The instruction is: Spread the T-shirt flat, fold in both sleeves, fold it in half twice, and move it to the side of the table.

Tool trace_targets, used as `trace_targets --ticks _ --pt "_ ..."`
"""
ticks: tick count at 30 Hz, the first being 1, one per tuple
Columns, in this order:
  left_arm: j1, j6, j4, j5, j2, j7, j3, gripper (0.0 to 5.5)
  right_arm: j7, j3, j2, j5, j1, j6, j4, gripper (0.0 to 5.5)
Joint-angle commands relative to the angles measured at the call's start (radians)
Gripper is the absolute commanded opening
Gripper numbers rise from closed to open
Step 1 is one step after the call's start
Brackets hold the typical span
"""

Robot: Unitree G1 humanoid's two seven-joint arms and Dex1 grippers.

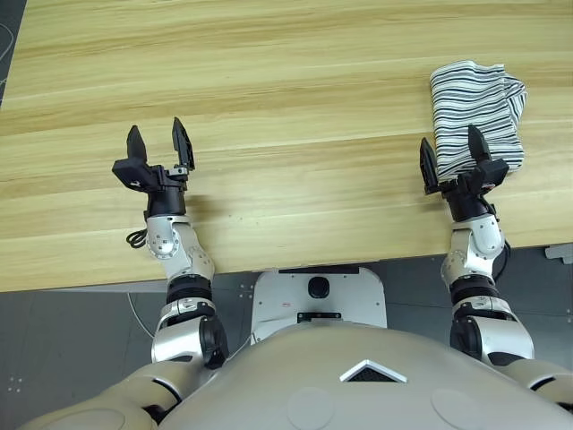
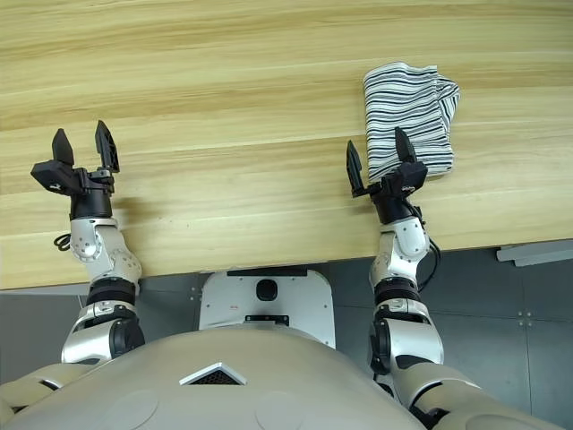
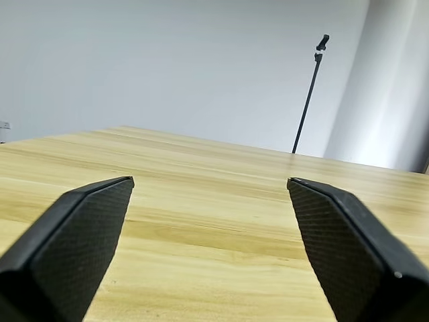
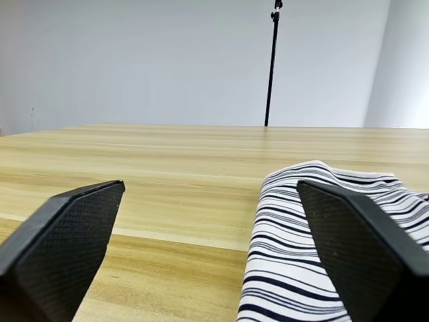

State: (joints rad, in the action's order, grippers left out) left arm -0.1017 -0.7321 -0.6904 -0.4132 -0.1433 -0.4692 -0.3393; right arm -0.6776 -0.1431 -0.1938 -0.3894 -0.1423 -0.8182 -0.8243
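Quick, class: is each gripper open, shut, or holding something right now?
Left gripper: open, holding nothing.
Right gripper: open, holding nothing; the folded striped shirt lies just ahead.

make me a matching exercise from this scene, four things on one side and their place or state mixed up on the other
Things:
1. T-shirt
2. left gripper
3. right gripper
4. black stand

Place or state:
a. upright behind the table
b. open, over bare wood on the robot's left
c. folded and striped, lying on the robot's right side of the table
d. open, at the near edge of the folded cloth

Pairs: 1-c, 2-b, 3-d, 4-a
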Motion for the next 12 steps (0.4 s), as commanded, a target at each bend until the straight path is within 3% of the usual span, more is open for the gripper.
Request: trace_targets --ticks 1,12 --pt "-0.014 -0.032 -0.023 -0.012 0.007 -0.042 -0.004 4.27 0.009 -0.017 0.025 0.018 -0.001 -0.022 -0.01 4.76" --pt "-0.035 -0.033 -0.063 0.007 0.004 -0.041 -0.01 4.27 -0.002 -0.038 0.037 0.027 -0.006 -0.024 -0.016 4.76"
